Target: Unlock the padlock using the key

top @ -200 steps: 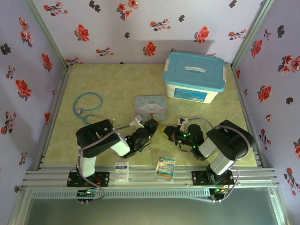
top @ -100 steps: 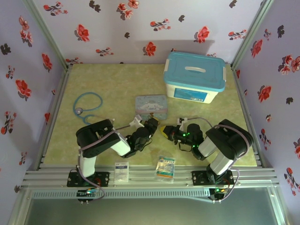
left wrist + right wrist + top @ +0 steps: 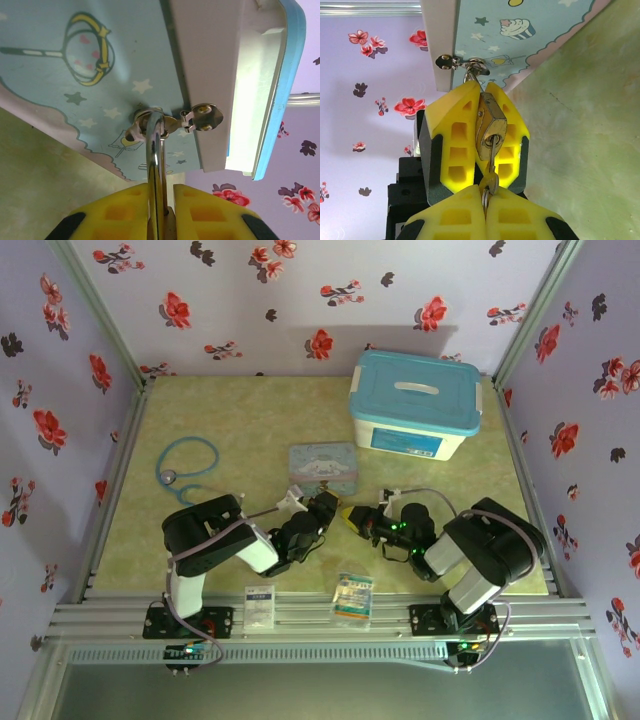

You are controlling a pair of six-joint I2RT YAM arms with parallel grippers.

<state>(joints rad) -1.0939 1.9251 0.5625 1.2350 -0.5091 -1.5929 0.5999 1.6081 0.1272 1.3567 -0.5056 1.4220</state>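
Right tool (image 3: 487,195): pinched the key (image 3: 491,172), blade seated in the padlock (image 3: 491,125) just ahead; left tool (image 3: 161,200) clamped that padlock. Insertion looked done; next called for a steady twist

Padlock (image 3: 490,127) dull brassy metal; shackle (image 3: 156,160) glossy chrome.
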